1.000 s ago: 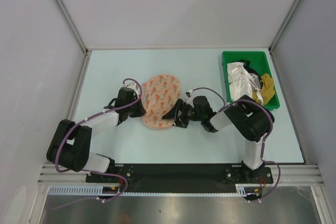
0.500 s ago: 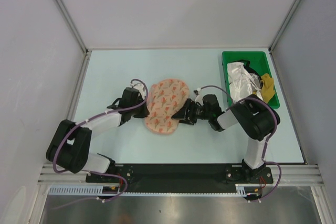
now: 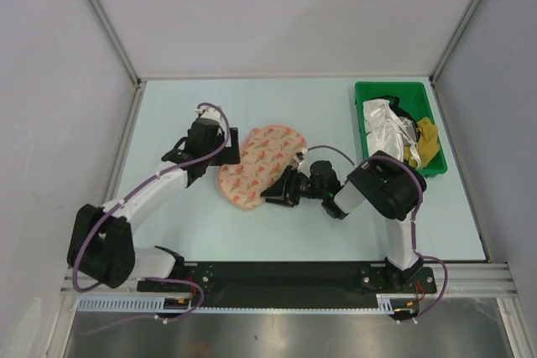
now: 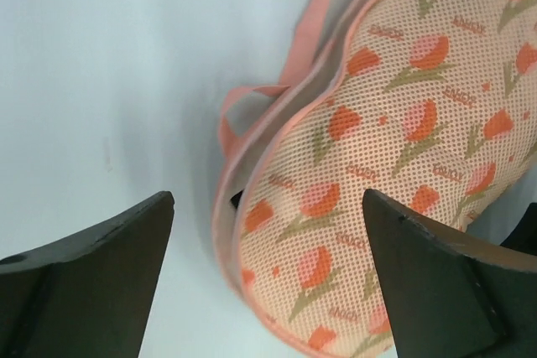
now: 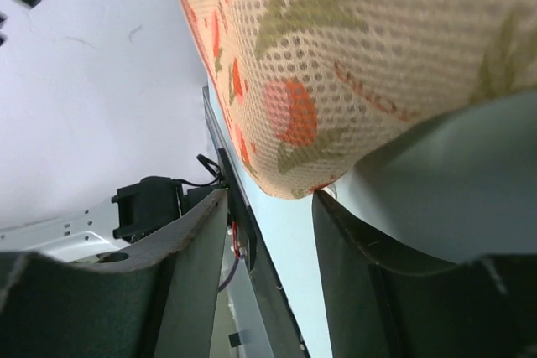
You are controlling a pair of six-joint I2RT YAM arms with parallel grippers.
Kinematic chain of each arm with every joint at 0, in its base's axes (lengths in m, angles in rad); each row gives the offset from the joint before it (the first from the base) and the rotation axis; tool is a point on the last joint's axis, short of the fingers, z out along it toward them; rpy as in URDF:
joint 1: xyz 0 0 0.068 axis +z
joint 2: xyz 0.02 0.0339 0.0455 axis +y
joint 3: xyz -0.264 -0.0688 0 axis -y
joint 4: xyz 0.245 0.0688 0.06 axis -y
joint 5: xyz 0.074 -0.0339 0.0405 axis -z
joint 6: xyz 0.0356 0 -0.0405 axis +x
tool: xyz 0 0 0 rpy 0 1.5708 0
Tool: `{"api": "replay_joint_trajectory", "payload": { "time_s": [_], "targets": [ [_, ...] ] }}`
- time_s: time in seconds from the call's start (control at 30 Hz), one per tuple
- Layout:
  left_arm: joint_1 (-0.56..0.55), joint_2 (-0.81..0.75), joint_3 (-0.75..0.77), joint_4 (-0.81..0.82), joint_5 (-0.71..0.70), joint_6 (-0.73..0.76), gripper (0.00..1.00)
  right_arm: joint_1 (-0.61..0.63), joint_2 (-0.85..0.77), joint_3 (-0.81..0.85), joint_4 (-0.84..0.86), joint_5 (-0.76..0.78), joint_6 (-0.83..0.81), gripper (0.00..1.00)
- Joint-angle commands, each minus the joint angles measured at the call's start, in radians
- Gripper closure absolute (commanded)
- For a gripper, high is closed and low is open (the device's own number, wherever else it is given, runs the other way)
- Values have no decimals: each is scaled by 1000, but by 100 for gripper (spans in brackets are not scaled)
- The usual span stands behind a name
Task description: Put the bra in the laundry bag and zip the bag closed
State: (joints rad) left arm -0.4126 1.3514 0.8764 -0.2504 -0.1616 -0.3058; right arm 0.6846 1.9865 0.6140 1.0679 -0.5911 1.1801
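The laundry bag (image 3: 260,163) lies folded shut on the pale table, its tulip-print mesh facing up. It fills the right half of the left wrist view (image 4: 403,123), where a pink loop handle sticks out at its far edge. The bra is hidden; only a dark sliver shows in a gap at the bag's seam. My left gripper (image 3: 220,155) (image 4: 268,199) is open wide just left of the bag, touching nothing. My right gripper (image 3: 268,195) (image 5: 271,197) sits low at the bag's near right edge (image 5: 336,56). Its jaws stand narrowly apart with the bag's edge reaching between them.
A green bin (image 3: 359,119) with white, silvery and yellow cloth stands at the back right. Grey walls and metal posts close in the table on three sides. A black rail runs along the near edge.
My left gripper let go of the bag, opened wide and drew back up-left. My right gripper narrowed its jaws and stayed at the bag's near edge. The bag turned slightly.
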Motion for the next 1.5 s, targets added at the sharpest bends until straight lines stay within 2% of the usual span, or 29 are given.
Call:
{"api": "replay_joint_trajectory", "payload": {
  "time_s": [0.0, 0.1, 0.13, 0.23, 0.33, 0.43, 0.5, 0.73, 0.83, 0.87, 0.9, 0.97, 1.07, 1.1, 1.2, 1.33, 1.47],
  "targets": [
    [-8, -208, -40, -118, -130, -76, 2, 35, -9, -28, 63, 114, 93, 50],
    [-38, -393, -167, -98, -12, -150, 16, 64, -64, -69, -5, 207, 89, 46],
    [-49, -437, -204, -92, 14, -194, 26, 73, -74, -71, -16, 224, 89, 43],
    [-103, -612, -359, -56, 91, -289, 40, 102, -86, -69, -54, 292, 108, 36],
    [-184, -772, -483, 0, 108, -373, 44, 124, -77, -48, -121, 356, 118, 36],
    [-235, -877, -579, 60, 86, -426, 44, 135, -46, -22, -115, 384, 142, 37],
    [-256, -893, -609, 79, 70, -449, 45, 139, -19, 29, -141, 396, 130, 39],
    [-423, -828, -685, 232, -76, -443, 57, 144, -31, 99, -175, 395, 138, 67],
    [-466, -752, -688, 302, -127, -417, 52, 144, -58, 113, -220, 386, 171, 69],
    [-477, -718, -688, 312, -142, -414, 46, 142, -64, 118, -239, 383, 180, 69],
    [-486, -704, -689, 321, -154, -414, 35, 142, -72, 119, -249, 379, 188, 71],
    [-517, -677, -694, 361, -180, -403, 34, 144, -84, 122, -264, 384, 226, 74],
    [-535, -618, -702, 404, -200, -400, 37, 144, -84, 124, -261, 389, 285, 78],
    [-538, -586, -702, 416, -204, -401, 44, 144, -84, 124, -261, 389, 299, 78],
    [-546, -555, -717, 448, -217, -406, 52, 144, -78, 128, -258, 390, 341, 79],
    [-548, -516, -755, 534, -246, -392, 55, 145, -77, 150, -292, 386, 365, 80],
    [-551, -443, -738, 583, -269, -357, 53, 148, -90, 148, -304, 393, 406, 81]
  ]
}}
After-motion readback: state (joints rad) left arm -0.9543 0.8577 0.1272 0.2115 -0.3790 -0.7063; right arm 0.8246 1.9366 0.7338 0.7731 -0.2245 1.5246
